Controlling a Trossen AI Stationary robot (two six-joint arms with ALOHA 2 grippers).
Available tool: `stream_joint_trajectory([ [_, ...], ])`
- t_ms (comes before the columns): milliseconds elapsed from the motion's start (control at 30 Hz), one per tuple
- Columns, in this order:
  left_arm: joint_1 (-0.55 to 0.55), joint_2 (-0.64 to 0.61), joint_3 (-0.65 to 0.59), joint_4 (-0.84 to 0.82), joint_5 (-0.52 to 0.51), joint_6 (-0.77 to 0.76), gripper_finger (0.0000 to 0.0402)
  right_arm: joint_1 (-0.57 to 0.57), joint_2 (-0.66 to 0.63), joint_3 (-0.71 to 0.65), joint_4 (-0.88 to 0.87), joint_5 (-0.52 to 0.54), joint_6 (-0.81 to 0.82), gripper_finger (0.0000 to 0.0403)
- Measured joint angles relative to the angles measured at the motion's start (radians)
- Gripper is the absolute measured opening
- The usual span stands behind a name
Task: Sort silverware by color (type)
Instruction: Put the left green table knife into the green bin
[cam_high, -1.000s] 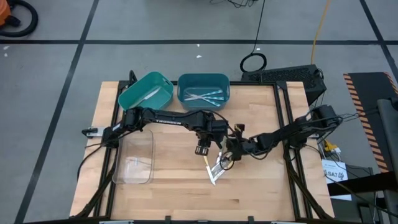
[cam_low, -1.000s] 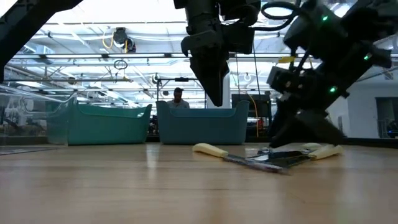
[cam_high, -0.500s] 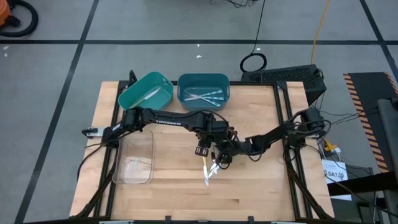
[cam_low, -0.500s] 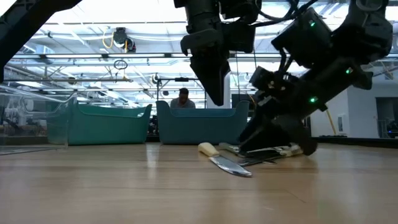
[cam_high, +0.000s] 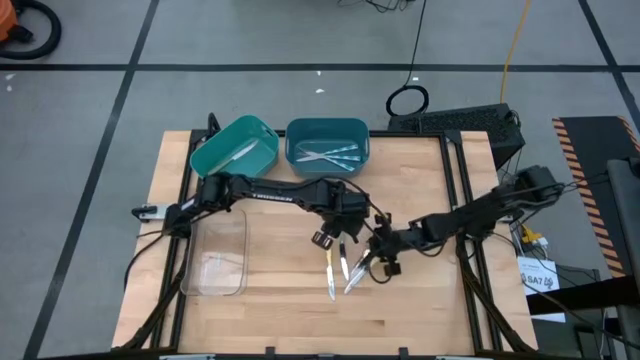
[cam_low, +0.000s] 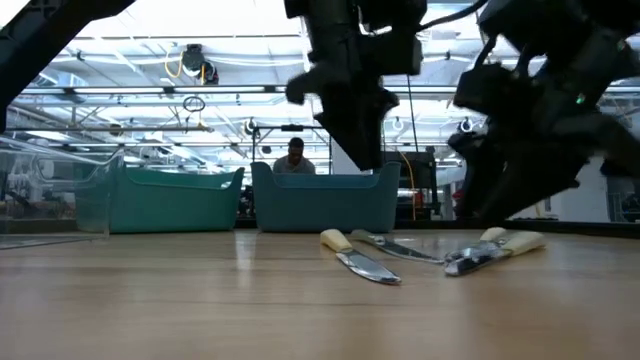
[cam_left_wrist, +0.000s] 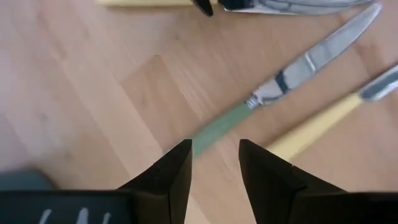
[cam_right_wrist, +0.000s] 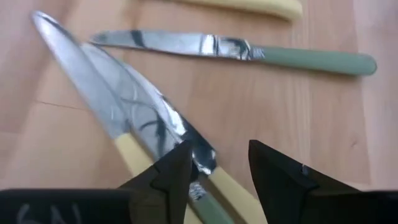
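Now one green-handled knife lies apart from the bunch under the right gripper, where three knives still overlap. From the left: the left gripper (cam_high: 322, 240) hovers part-open and empty over the green-handled knife (cam_left_wrist: 281, 81), just as before; a yellow-handled knife (cam_high: 329, 272) lies beside it; the right gripper (cam_high: 385, 263) has lifted off the pile, part-open, holding nothing. The separated piece should be easier to pick singly for the teal bins (cam_high: 327, 141).
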Motion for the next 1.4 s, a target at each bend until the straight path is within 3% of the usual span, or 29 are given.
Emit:
stream_joint_trajectory([
  [400, -0.007, 0.068, -0.002, 0.016, -0.014, 0.258, 0.0141, 0.107, -0.163, 0.001, -0.067, -0.002, 0.035, 0.0153],
  [533, -0.014, 0.096, -0.002, 0.042, -0.107, 0.331, 0.0143, 0.120, -0.155, 0.001, -0.058, -0.002, 0.039, 0.0153],
  [833, -0.020, 0.142, -0.002, 0.038, -0.158, 0.459, 0.0214, 0.137, -0.149, 0.000, -0.063, -0.001, 0.045, 0.0153],
  [1100, -0.002, 0.177, 0.003, 0.060, -0.156, 0.486, 0.0223, 0.138, -0.150, 0.000, -0.058, 0.000, 0.043, 0.0153],
  [1233, 0.018, 0.190, 0.004, 0.047, -0.137, 0.427, 0.0196, 0.138, -0.150, 0.000, -0.054, 0.006, 0.047, 0.0153],
  [1400, 0.030, 0.193, 0.007, 0.013, -0.126, 0.346, 0.0116, 0.138, -0.150, 0.000, -0.051, 0.067, 0.105, 0.0153],
])
